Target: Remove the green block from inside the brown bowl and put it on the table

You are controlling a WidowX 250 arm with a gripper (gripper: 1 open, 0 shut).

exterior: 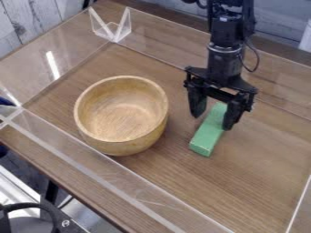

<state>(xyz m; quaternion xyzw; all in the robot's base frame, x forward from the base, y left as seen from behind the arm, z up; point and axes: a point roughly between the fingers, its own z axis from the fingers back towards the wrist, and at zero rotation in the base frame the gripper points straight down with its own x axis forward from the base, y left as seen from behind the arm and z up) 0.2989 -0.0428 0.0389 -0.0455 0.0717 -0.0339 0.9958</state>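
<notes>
The green block [209, 136] lies flat on the worktop [261, 191], outside the bowl [122, 114] and just to its right, with a strip of bare wood between the 2. Its long axis runs on a diagonal across the picture, from its near end at lower left up to its far end at upper right. That far end sits between the fingers of the hand [220, 110].

The hand points straight down over the block, and its 2 dark fingers stand apart, 1 on each side of the block's upper end. A gap shows on the left side; on the right I cannot tell whether the finger touches the block.

The block is a plain, matte bar of bright green with square edges, shorter than the bowl is wide. The bowl is round, light-brown wood with thick walls, rounded sides and faint grain, and it stands upright with nothing in it. The worktop is brown with a wood-grain pattern, fenced by low clear plastic walls [73, 173] that catch the light.
</notes>
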